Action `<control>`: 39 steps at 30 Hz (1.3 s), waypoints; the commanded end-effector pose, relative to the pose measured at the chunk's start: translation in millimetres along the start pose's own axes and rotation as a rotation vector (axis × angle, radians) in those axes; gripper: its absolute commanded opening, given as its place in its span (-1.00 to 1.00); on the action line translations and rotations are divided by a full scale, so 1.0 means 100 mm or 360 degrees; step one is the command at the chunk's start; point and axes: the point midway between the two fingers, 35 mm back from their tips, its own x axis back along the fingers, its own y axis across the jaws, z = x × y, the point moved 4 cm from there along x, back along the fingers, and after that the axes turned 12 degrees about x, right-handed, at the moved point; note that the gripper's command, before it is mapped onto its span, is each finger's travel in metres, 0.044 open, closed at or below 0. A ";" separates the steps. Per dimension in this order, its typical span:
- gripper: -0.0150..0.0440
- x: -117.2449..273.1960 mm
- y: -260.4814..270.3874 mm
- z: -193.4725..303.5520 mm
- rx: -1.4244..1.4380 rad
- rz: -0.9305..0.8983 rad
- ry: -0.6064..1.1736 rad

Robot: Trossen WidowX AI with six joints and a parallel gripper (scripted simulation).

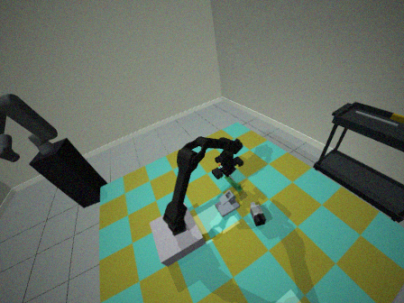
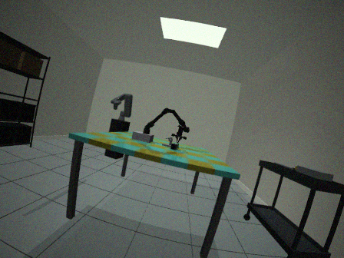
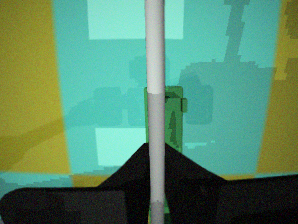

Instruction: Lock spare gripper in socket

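My gripper (image 3: 154, 149) is shut on the lock pin (image 3: 155, 90), a thin grey-white rod that runs straight up the middle of the wrist view between the dark fingers. A green see-through strip (image 3: 165, 120) lies on the teal tile right under the pin. In the top view the gripper (image 1: 225, 170) hangs low over the table at the far side, with the pin's red head (image 1: 219, 168) by the fingers and the green strip (image 1: 234, 181) just nearer the front. The grey mount with its socket (image 1: 226, 203) and the spare gripper (image 1: 258, 213) stand apart on the table, nearer the front.
The arm's grey base plate (image 1: 177, 239) sits at the table's left side. A black cart (image 1: 365, 153) stands off the table to the right. A dark block with another arm (image 1: 63, 173) stands on the floor at the left.
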 end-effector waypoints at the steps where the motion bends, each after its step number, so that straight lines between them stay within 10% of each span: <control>1: -0.49 0.01 0.00 0.02 0.0001 0.0004 0.0000; 39: -0.49 -0.12 0.03 0.60 0.0017 -0.0008 0.0005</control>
